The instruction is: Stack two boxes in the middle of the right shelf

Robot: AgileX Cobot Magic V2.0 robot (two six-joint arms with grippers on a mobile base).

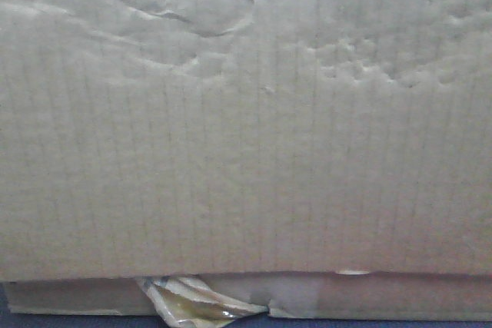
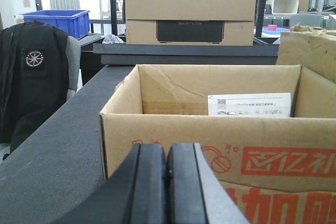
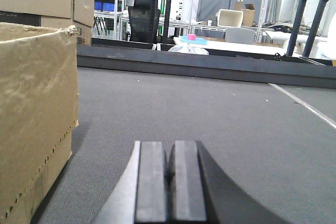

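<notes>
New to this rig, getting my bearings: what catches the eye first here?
A creased tan cardboard face fills the whole front view, torn yellowish tape below its bottom edge. In the left wrist view, an open red-printed box sits just beyond the shut left gripper. The right gripper, also shut, points across grey matting, a tan box at its left.
</notes>
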